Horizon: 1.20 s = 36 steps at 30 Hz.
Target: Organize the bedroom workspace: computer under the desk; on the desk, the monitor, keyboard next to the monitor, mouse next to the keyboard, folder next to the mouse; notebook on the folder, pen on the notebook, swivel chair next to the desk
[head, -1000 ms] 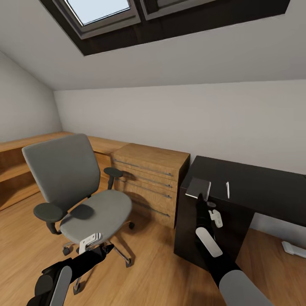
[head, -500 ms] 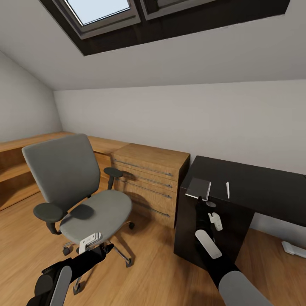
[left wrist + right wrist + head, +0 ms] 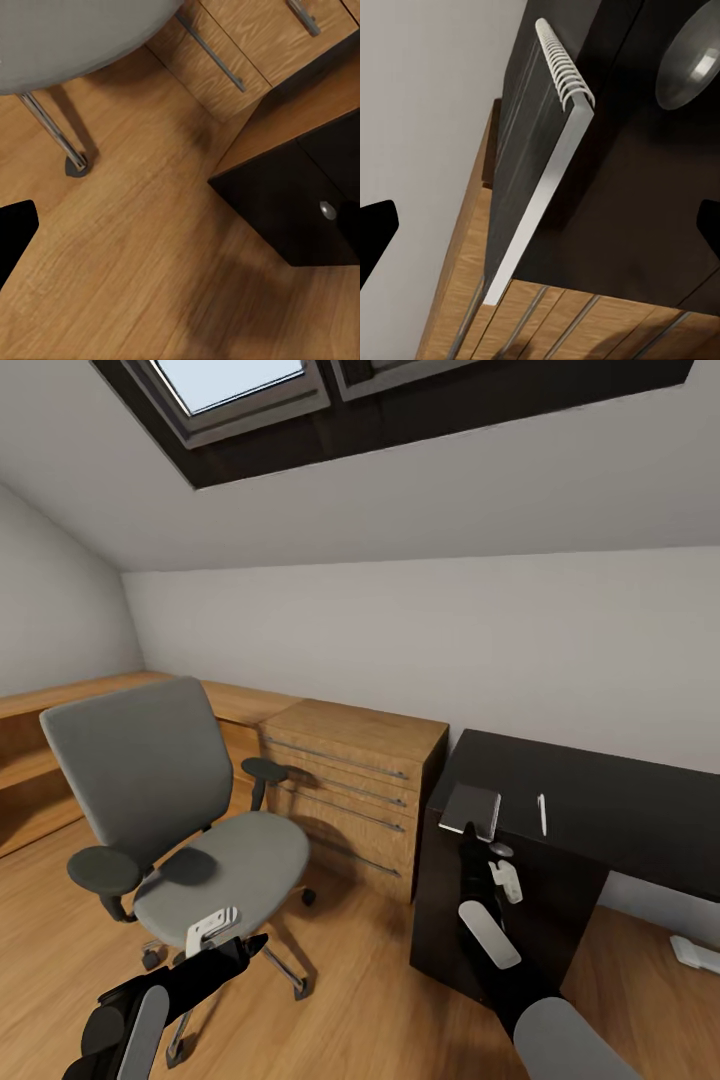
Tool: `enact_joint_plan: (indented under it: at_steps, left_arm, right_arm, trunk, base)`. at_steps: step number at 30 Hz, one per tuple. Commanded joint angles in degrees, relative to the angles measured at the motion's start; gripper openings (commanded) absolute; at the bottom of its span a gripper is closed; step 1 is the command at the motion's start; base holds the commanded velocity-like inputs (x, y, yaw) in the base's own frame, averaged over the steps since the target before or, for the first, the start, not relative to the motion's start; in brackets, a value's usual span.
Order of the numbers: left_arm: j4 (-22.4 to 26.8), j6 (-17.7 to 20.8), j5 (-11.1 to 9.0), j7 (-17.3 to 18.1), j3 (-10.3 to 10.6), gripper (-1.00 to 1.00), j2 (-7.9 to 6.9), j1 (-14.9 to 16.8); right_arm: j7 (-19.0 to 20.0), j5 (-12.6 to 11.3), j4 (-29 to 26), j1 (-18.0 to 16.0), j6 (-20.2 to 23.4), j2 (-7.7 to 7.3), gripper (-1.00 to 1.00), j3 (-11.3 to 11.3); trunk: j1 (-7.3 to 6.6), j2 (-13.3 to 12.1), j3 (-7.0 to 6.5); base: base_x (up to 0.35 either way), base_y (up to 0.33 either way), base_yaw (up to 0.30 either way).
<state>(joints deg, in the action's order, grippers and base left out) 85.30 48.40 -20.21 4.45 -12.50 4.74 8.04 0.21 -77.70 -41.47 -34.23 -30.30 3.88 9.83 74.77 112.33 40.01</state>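
One corner of the notebook [image 3: 470,807] overhangs the worktop [image 3: 600,800]; your right hand [image 3: 468,838], fingers apart below it, could knock it off.

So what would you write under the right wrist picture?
Spiral notebook lying at the corner of the black desk, seen up close.

My right arm [image 3: 490,930] reaches forward and up, its gripper [image 3: 470,847] raised ahead of me, fingers spread wide apart in its wrist camera. My left arm [image 3: 160,990] hangs low, its gripper [image 3: 245,945] pointing forward and down.
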Motion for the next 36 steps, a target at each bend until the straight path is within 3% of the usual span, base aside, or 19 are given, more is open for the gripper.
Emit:
enact_joint_plan:
  at_steps: [1,36]
  left_arm:
    - [0.04,0.34,0.26,0.47,-0.19,1.0,0.05,0.05]
    - [-0.1,0.44,0.24,0.46,-0.16,1.0,0.01,0.05]
  right_arm:
    - [0.01,-0.52,-0.02,-0.05,-0.37,-0.04,1.0,0.27]
    - [-0.03,-0.52,-0.06,-0.05,-0.37,-0.36,1.0,0.1]
  trunk:
    - [-0.01,0.03,0.06]
    - [-0.01,0.03,0.06]
  base:
    - [0.007,0.0,0.0]
    - [0.054,0.025,0.0]
